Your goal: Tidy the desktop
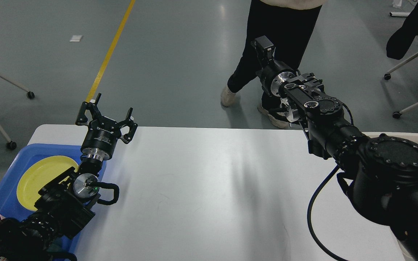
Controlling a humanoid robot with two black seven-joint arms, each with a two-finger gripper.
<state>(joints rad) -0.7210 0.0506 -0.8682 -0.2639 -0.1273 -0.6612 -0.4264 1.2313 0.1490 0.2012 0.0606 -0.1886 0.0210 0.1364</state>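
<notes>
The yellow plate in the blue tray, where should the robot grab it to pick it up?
By its rim. The yellow plate lies flat in the blue tray, so only the thin raised edge offers a pinch. Probably best from above at its far-left edge, since the left arm covers its right side. The left gripper is open and nearest.

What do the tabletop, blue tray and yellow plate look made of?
Desktop: likely laminate, smooth semi-gloss white; it shows soft reflections. Blue tray: probably moulded plastic, with a rounded raised rim and slight sheen. Yellow plate: plastic or melamine, uniform matte yellow; can't tell which.
</notes>
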